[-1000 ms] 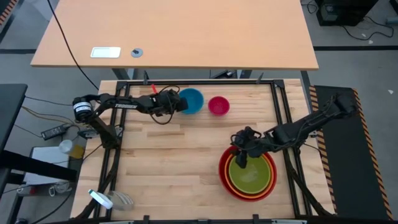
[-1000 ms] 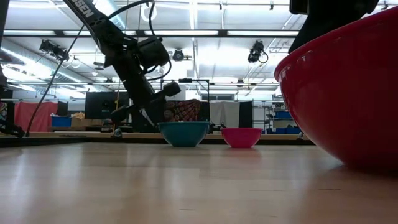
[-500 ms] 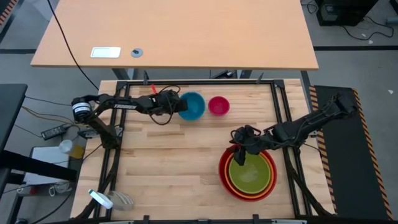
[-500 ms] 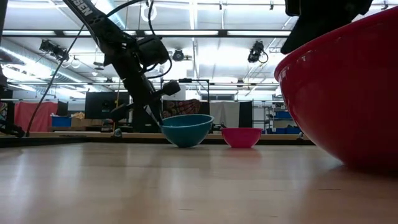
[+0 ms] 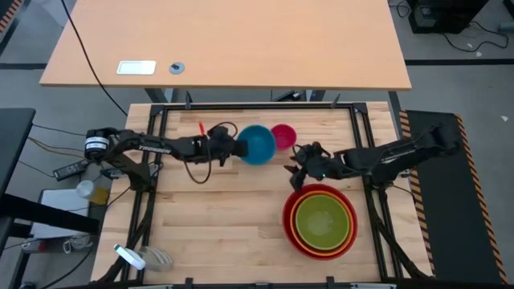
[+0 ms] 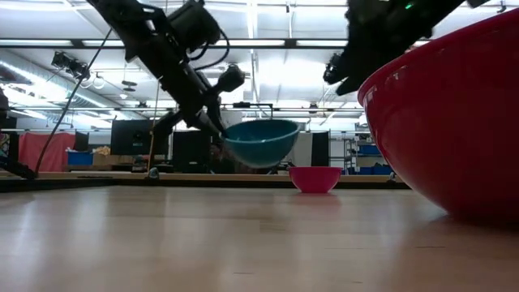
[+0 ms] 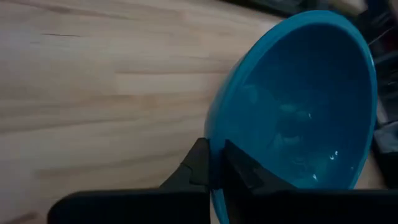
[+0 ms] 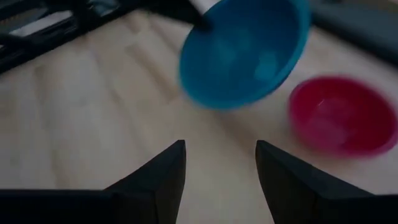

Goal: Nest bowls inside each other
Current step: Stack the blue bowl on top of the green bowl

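Observation:
A blue bowl hangs tilted above the table at the far middle, with my left gripper shut on its left rim; the low view shows the blue bowl clear of the wood. The small pink bowl rests on its base just right of it. Near the right front, a green bowl sits nested in an orange bowl, which sits in the red bowl. My right gripper hovers open between the pink bowl and the stack, its fingers empty. My left gripper pinches the blue bowl's rim on the side nearest the arm. One finger is inside the bowl and the other outside. The fingers come slanting down from the table's left. The bowl is lifted clear and tilted.
A black metal frame runs round the wooden tabletop. The red bowl's wall fills the right of the low view. Bare wood lies at the left front. A separate desk stands beyond the far edge.
My left gripper has taken hold of the blue bowl, lifted it off the table and carried it slightly right and toward the front, still left of the pink bowl; the bowl has tipped. My right gripper has moved from over the stack toward the far edge, nearer the pink bowl.

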Robot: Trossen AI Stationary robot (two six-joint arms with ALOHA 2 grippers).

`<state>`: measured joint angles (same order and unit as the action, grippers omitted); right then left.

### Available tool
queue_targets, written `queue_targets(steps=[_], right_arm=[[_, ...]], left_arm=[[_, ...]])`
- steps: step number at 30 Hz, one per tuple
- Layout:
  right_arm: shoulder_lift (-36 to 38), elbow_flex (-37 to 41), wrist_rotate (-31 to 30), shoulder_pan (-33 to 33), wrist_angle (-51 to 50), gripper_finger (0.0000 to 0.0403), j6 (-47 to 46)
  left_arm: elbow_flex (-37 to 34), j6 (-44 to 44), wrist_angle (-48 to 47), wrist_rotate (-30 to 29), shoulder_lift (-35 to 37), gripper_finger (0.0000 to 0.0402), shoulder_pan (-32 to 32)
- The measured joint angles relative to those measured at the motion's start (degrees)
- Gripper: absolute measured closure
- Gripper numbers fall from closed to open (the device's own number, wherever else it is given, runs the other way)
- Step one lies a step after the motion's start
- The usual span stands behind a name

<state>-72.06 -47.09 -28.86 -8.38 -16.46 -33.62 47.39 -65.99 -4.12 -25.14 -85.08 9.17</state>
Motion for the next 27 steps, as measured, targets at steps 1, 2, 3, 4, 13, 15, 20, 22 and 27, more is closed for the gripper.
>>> queue_targets(steps=[1,2,3,4,13,15,20,22,27], right_arm=[[-0.48,0.00,-0.93,1.04,1.47,0.0202,1.29],[-0.86,0.00,-1.75,2.11,2.59,0.0202,2.10],[-1.00,0.00,-2.22,3.21,3.38,0.0202,2.77],[-1.02,0.00,-2.51,4.08,3.89,0.0202,3.53],[-0.97,-0.02,-1.87,9.45,9.05,0.0202,11.29],[-0.96,0.00,-2.71,9.83,10.32,0.0202,11.64],[-0.95,-0.02,-4.40,10.23,13.86,0.0206,12.42],[-0.96,-0.01,-5.54,10.29,14.86,0.0214,12.44],[-0.95,-0.02,-7.50,10.32,15.75,0.0253,13.02]], left_arm=[[0.04,-0.47,0.53,-1.06,0.00,0.0385,-0.93],[0.33,-0.71,0.36,-2.23,0.00,0.0385,-1.78],[0.82,-0.67,-0.09,-3.00,0.00,0.0385,-2.62],[1.51,-0.67,-0.41,-3.88,0.00,0.0385,-3.41],[9.10,4.31,-2.28,-12.69,0.00,0.0385,-7.85],[10.11,5.13,-2.42,-13.20,0.00,0.0385,-7.91],[11.50,5.17,-2.11,-14.13,-0.02,0.0385,-8.17],[11.55,5.13,-1.50,-14.13,-0.02,0.0385,-8.15],[11.55,5.32,0.05,-13.71,-0.04,0.0374,-8.35]])
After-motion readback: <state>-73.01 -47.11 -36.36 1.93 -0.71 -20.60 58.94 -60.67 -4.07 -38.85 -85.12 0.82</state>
